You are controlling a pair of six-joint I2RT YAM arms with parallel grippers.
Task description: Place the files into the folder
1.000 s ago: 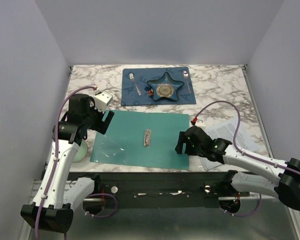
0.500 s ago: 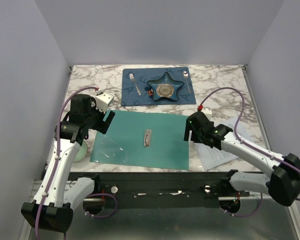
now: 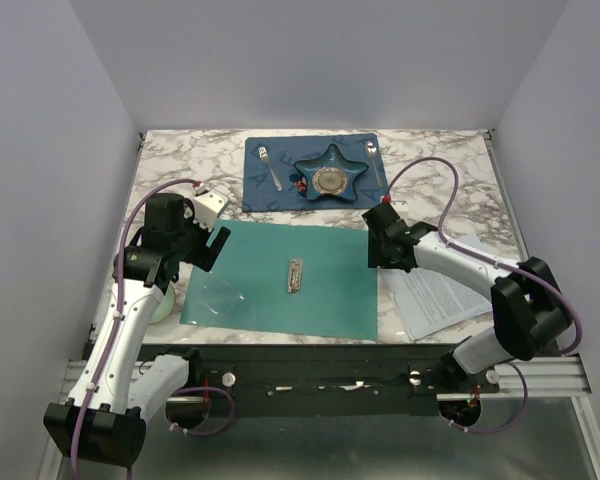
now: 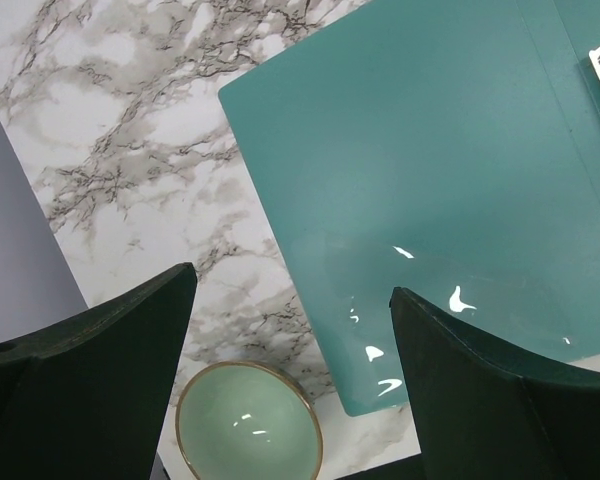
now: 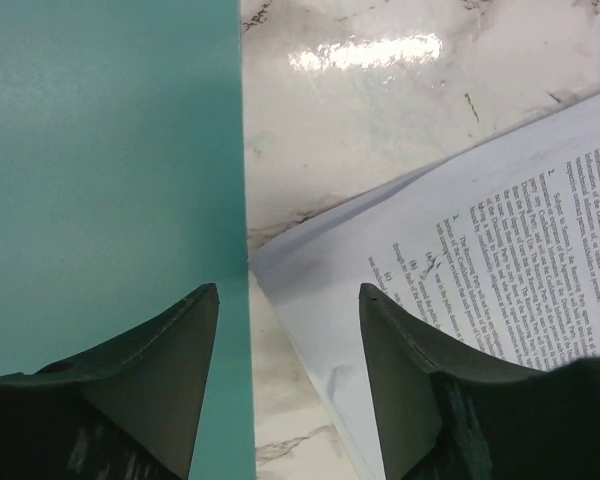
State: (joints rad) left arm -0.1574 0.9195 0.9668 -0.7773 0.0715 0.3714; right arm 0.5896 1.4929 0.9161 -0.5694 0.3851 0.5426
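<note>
Right wrist cam: right gripper [image 5: 285, 292] is spread wide and empty. A corner of the white printed paper sheets [image 5: 460, 290] sits between the jaws, right at the edge of the flat teal-green folder [image 5: 100, 150] under one jaw. (Kim)

Risk: closing there pinches folder edge plus sheet and drags both. Or it nips only the top sheet and the rest fan out over the marble table [image 5: 380, 110]. Left side? (Dev)

Left gripper [image 4: 292, 282] is also spread and empty. Folder corner is well below its jaws, unpinned, so the folder may slide. (Kim)

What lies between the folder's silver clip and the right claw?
Nothing but bare teal folder between the clip and the right claw, shown in the top view.
</note>
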